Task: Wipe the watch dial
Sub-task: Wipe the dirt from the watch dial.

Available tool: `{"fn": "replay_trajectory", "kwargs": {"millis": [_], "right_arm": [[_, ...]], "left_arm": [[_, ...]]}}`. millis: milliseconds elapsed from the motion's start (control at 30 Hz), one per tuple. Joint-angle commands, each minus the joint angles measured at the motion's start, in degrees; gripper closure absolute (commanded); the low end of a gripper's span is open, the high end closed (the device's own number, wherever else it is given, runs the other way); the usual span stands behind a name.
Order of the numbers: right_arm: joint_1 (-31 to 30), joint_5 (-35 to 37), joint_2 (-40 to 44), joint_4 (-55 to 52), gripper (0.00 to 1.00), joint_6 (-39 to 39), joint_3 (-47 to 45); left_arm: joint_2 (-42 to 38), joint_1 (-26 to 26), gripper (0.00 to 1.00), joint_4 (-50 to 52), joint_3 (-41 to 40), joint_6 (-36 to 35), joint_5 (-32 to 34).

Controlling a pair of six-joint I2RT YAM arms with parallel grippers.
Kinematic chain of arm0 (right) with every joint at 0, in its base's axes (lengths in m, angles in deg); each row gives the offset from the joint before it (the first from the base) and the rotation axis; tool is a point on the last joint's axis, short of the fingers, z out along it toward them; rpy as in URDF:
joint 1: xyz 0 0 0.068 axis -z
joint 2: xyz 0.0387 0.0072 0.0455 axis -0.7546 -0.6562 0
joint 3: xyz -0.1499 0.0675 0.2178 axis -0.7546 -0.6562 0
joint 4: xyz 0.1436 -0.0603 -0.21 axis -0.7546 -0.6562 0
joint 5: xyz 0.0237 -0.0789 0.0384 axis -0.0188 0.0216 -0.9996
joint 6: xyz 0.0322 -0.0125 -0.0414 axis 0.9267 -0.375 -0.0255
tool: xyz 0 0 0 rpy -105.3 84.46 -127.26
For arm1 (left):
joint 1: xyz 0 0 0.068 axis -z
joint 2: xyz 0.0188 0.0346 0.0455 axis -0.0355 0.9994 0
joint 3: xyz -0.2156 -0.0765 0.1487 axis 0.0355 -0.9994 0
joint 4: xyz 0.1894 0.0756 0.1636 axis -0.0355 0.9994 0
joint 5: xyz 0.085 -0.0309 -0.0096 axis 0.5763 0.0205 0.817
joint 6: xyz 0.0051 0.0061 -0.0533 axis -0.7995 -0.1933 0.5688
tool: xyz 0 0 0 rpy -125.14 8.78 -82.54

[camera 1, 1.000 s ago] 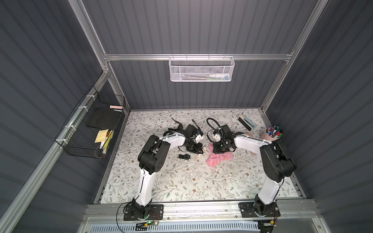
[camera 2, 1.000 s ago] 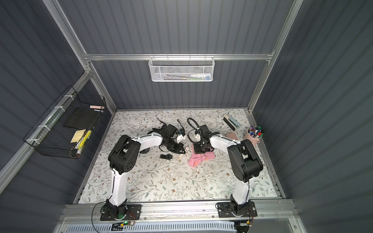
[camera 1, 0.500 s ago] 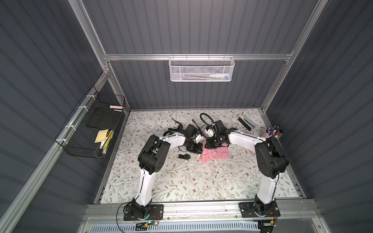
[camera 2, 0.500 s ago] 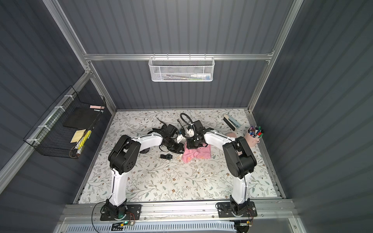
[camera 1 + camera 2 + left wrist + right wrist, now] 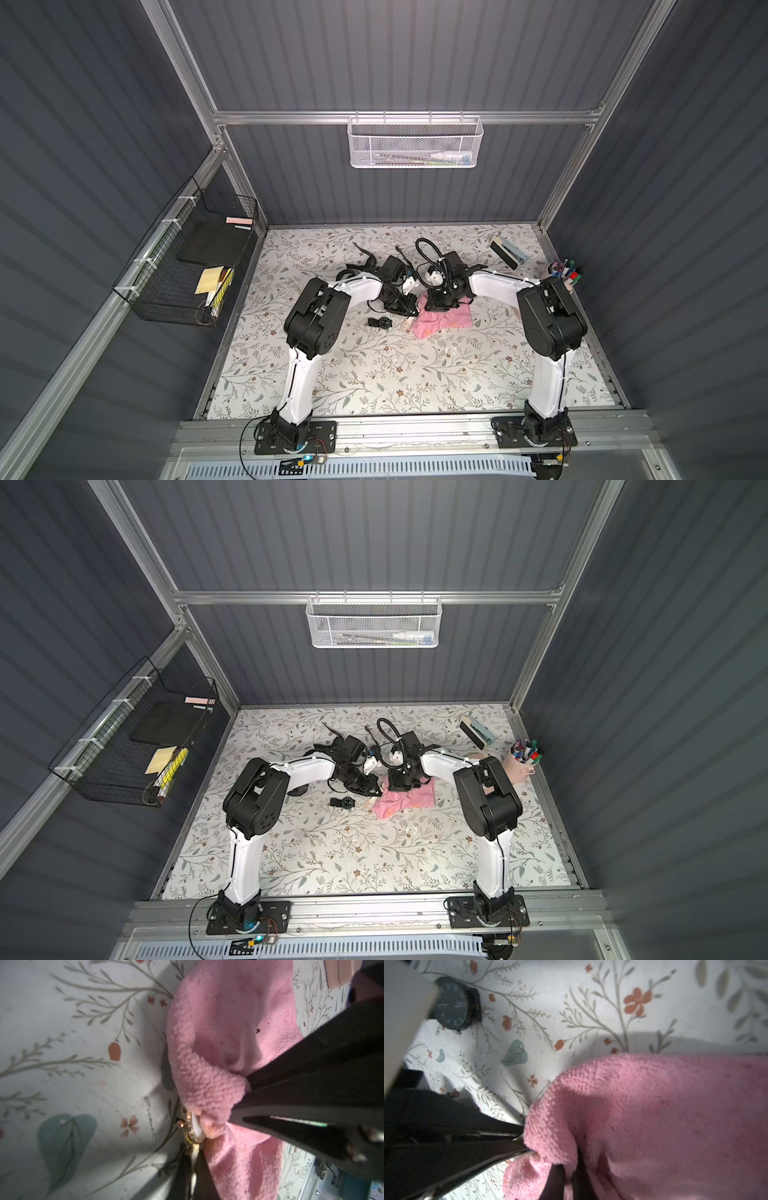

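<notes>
In the left wrist view, the watch (image 5: 188,1126) has a gold bezel and a pale dial (image 5: 196,1128). My left gripper (image 5: 193,1153) is shut on its light strap. A pink cloth (image 5: 228,1022) is bunched against the dial and covers most of it. My right gripper (image 5: 569,1172) is shut on a fold of that cloth (image 5: 654,1115). In both top views the two grippers (image 5: 409,308) (image 5: 438,305) meet at mid-table, with the cloth (image 5: 409,800) trailing toward the front. The watch's strap end (image 5: 409,322) peeks out beside the cloth.
A second, black watch (image 5: 384,322) (image 5: 451,1004) lies on the floral mat just left of the grippers. Black cables and parts (image 5: 365,262) sit behind them. A dark box (image 5: 509,253) and a pen cup (image 5: 563,272) stand at back right. Wire baskets (image 5: 195,266) (image 5: 415,143) hang on the walls.
My right arm has swung left with the pink cloth, dragging it up against the left gripper and the watch. The left arm has stayed put.
</notes>
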State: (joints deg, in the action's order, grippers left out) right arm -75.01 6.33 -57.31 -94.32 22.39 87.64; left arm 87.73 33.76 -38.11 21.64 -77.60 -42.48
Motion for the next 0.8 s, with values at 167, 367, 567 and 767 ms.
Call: {"fn": "replay_trajectory", "kwargs": {"millis": [167,367,567,767], "right_arm": [[0.4,9.2,-1.4,-6.0,1.00,0.5,3.3],[1.2,14.2,1.8,-6.5,1.00,1.3,2.4],[3.2,9.1,10.1,-0.7,1.00,1.1,-6.4],[1.5,7.0,13.9,2.3,0.99,-1.6,-10.8]], "left_arm": [[2.3,0.4,0.93,3.3,0.7,-2.1,3.1],[1.8,0.3,0.93,2.8,0.2,-5.5,1.7],[1.0,0.3,0.91,4.1,1.0,-10.2,1.8],[2.1,0.3,0.90,6.3,2.7,-12.6,1.9]]}}
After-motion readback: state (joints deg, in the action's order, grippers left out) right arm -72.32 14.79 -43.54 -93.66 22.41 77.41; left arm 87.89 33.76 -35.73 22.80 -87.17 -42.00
